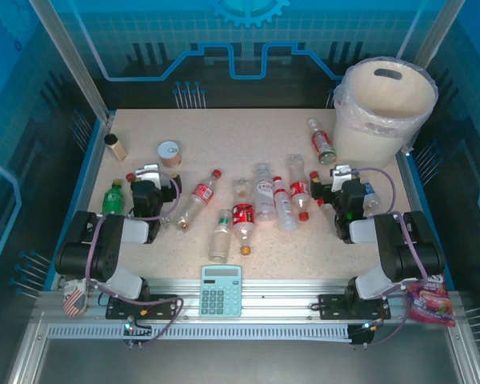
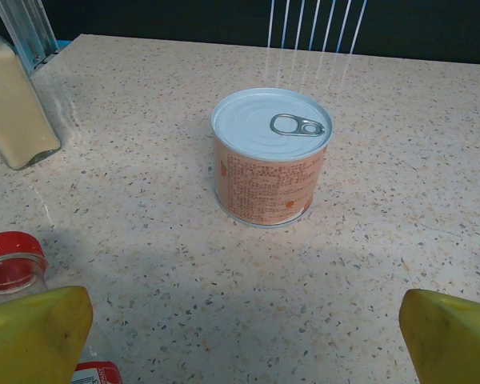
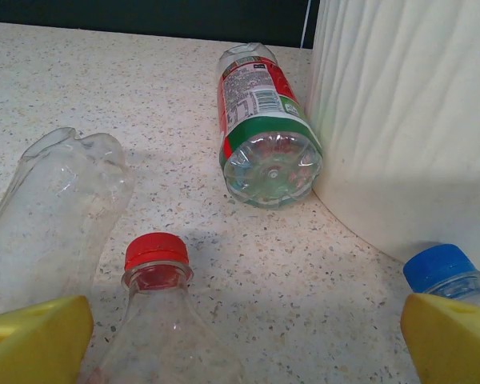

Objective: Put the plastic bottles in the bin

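Though among bottles (image 1: 264,190), tin (image 1: 170,152), jar (image 1: 116,146), calculator (image 1: 221,290)

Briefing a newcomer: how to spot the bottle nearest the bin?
Find the cream bin at the table's far right corner. One bottle lies just left of its base. Its red and green label and gap from the cluster mark it.

The bin (image 1: 368,140) stands at the table's (image 1: 304,256) far right corner, with one bottle (image 1: 323,142) lying just beside it. Other bottles (image 1: 263,190) lie scattered mid-table. Ahead of my left gripper (image 2: 244,330) stands the tin can (image 2: 271,156), with the jar (image 2: 12,104) to its left.
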